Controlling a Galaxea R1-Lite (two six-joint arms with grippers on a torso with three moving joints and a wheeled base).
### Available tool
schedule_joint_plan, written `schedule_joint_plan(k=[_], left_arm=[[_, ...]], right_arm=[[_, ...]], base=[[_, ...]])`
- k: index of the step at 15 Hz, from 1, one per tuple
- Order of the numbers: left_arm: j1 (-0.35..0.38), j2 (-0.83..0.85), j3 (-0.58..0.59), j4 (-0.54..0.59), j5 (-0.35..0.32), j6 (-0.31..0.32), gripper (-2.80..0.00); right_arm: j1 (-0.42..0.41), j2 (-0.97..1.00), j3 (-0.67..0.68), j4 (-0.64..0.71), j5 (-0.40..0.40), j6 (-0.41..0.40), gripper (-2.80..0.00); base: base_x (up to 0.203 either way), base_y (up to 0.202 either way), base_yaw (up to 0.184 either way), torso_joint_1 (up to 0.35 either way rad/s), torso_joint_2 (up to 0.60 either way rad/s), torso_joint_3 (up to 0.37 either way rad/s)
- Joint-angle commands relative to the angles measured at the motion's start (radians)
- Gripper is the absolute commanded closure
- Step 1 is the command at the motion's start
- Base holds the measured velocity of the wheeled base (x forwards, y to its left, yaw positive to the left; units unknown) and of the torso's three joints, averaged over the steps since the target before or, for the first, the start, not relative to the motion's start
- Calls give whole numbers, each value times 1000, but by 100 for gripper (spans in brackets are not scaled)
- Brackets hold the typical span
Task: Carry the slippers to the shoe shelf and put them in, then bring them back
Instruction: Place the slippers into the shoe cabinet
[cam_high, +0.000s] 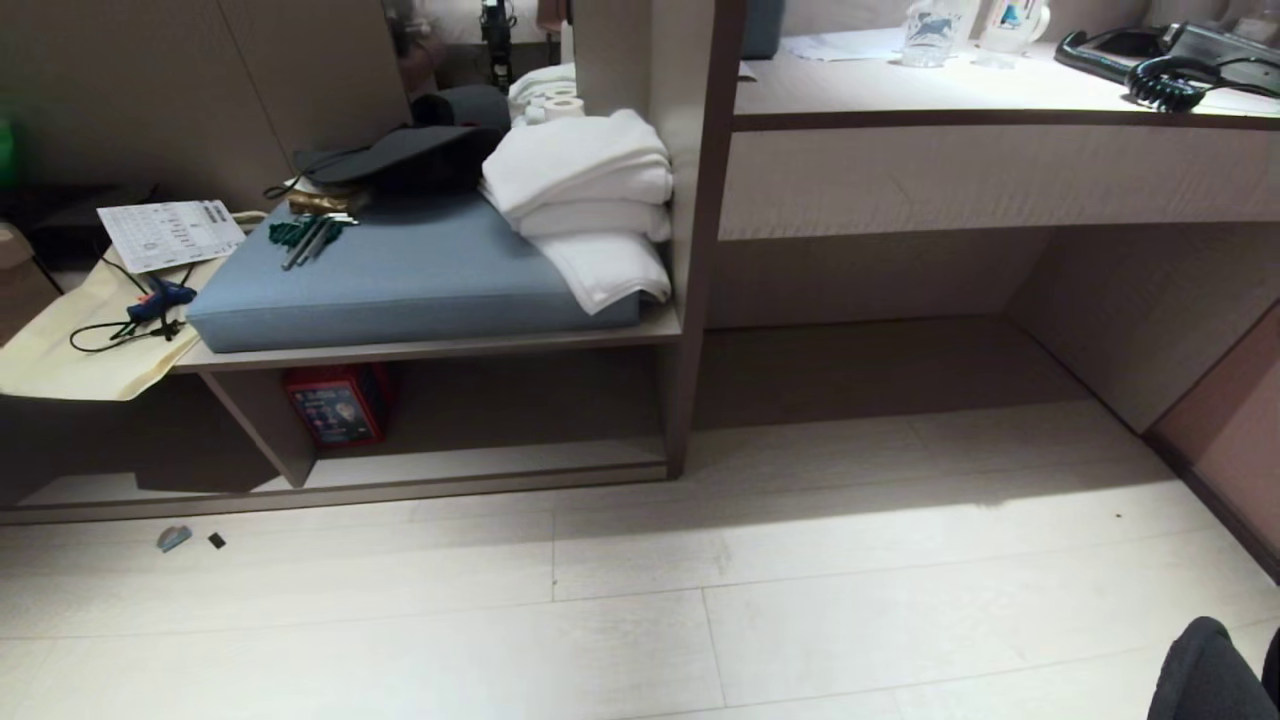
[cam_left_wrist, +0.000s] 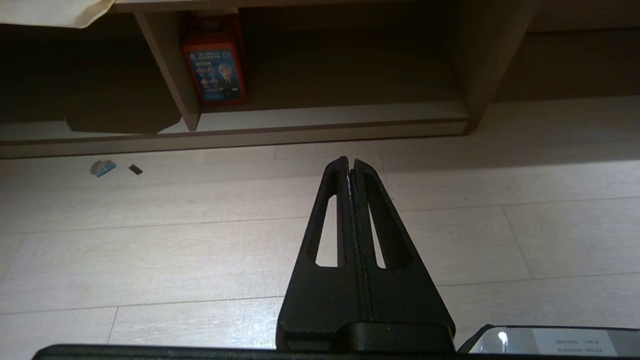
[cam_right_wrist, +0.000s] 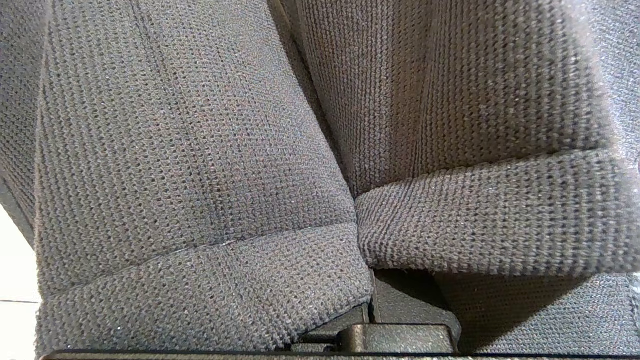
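Two slippers (cam_right_wrist: 200, 165) fill the right wrist view, side by side and touching, both in dark grey knit cloth. The right gripper (cam_right_wrist: 372, 307) is almost hidden under them. Its fingers are pressed together, pinching the slippers near their banded edges. In the head view only a dark bit of the slippers (cam_high: 1205, 675) pokes in at the bottom right corner, above the floor (cam_high: 800, 600).

The left gripper (cam_left_wrist: 350, 165) hangs over the floor and holds nothing. Its two black fingers are pressed flat against each other.

The shoe shelf (cam_high: 480, 465) is the low open space at the bottom of the unit. One upright board (cam_high: 265, 420) splits it into two parts. One red box (cam_high: 335, 402) stands near the front of the right part, just beside the board. The rest of that part is bare up to its front edge.

On the board above the shelf lies one blue cushion (cam_high: 410, 275). Three folded white towels (cam_high: 585, 200) are stacked at its right edge against the tall side wall. A bunch of green tools (cam_high: 310, 235) lies near its left back corner.

Two small scraps (cam_high: 185, 538) lie on the floor just in front of the shelf's left end. The floor from there to the desk (cam_high: 980, 180) on the right is wide and open.
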Motion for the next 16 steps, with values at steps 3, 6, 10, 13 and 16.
schedule_joint_plan(k=[3,6,10,13,16], left_arm=[[0,1,0,-1,0,0,0],[0,1,0,-1,0,0,0],[0,1,0,-1,0,0,0],[0,0,0,-1,0,0,0],[0,1,0,-2,0,10,0]], right_arm=[[0,2,0,0,0,0,0],[0,2,0,1,0,0,0],[0,2,0,1,0,0,0],[0,2,0,-2,-2,12,0],[0,2,0,-3,-6,57,0]], base=[[0,0,0,2,2,195],[0,0,0,1,0,202],[0,0,0,2,2,204],[0,0,0,5,3,202],[0,0,0,-1,1,141]])
